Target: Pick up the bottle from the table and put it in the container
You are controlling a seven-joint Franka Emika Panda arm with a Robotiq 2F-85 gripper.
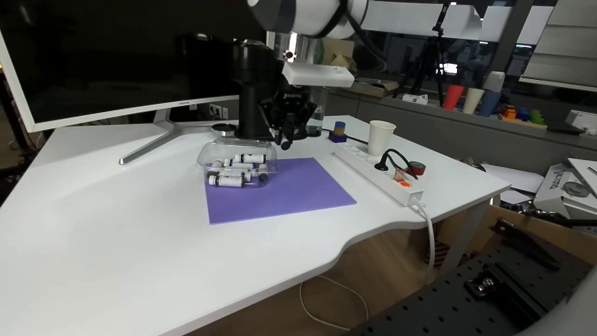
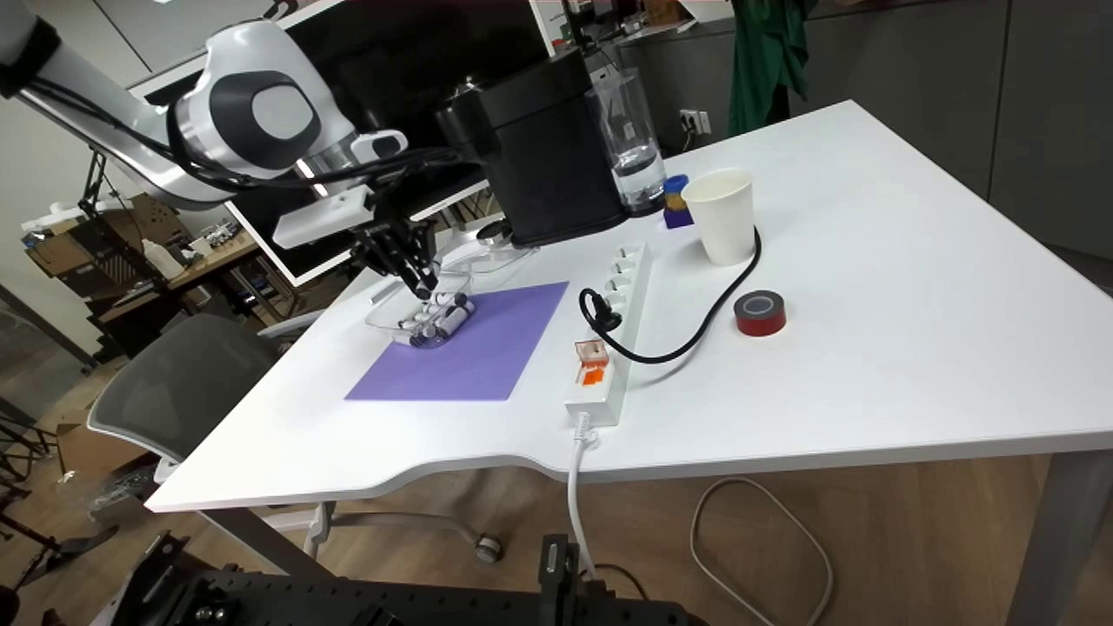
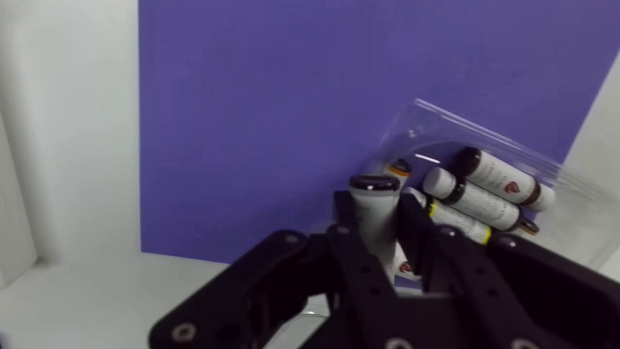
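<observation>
The bottle point(image 3: 375, 218) has a pale label and a dark glossy end. It is between the fingers of my gripper point(image 3: 377, 201), which is shut on it, in the wrist view. Its dark end shows under the gripper in both exterior views point(image 1: 285, 145) point(image 2: 423, 293). The container is a clear plastic tray point(image 3: 484, 128) holding several similar bottles lying down. It shows in both exterior views point(image 1: 219, 149) point(image 2: 380, 322). The held bottle is above the table, at or over the container's edge. Part of the container is hidden behind the gripper in the wrist view.
A purple mat point(image 1: 298, 191) lies under the container. A tall black box point(image 2: 556, 156) and a clear water vessel point(image 2: 642, 169) stand behind. A white power strip point(image 1: 373, 172), white cup point(image 1: 381, 137) and tape roll point(image 2: 759, 315) are to the side. A monitor point(image 1: 116, 56) stands at the back.
</observation>
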